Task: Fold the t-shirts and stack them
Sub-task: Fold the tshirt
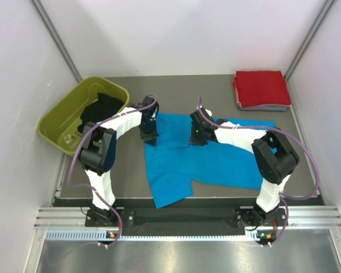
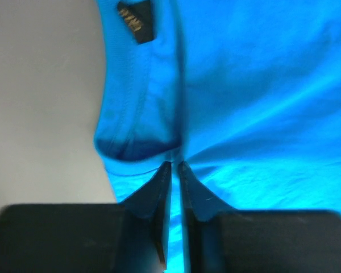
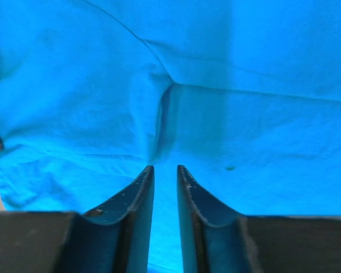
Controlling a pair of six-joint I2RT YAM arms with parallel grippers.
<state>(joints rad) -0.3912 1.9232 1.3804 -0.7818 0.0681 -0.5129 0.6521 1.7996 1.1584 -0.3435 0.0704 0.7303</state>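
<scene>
Turquoise-blue short-sleeved cloth t-shirt (image 1: 216, 165) lies part-folded on the dark grey table (image 1: 182, 91), between the two arms, with one sleeve spread toward the near edge.

Handling properties (judged): the garment is light, limp and thin. It has no stiffness of its own, so any unsupported part sags and drags. The weave looks matte, so slip in the jaws is unlikely; nothing here is fragile. The risk is a fold that opens or bunches when one side lifts ahead of the other.

Grip points (judged): take hold at hems, seams or the ribbed collar (image 2: 122, 102), where the cloth is doubled and gives the fingers more to bite on. Pinch two matching points on one edge, one per arm, and lift both together.

Gripper state:
- Left gripper (image 2: 174, 165): jaws a narrow slit apart, tips just at the collar, near the dark neck label (image 2: 135, 20). No cloth is visibly clamped.
- Right gripper (image 3: 165, 168): jaws slightly wider apart, low over a crease in the shirt body, holding nothing.

Other items: a red folded t-shirt (image 1: 261, 86) sits on a grey-blue folded t-shirt (image 1: 267, 107) at the far right corner. A black t-shirt (image 1: 102, 107) lies in the olive-green plastic tub (image 1: 59, 133) at far left.
</scene>
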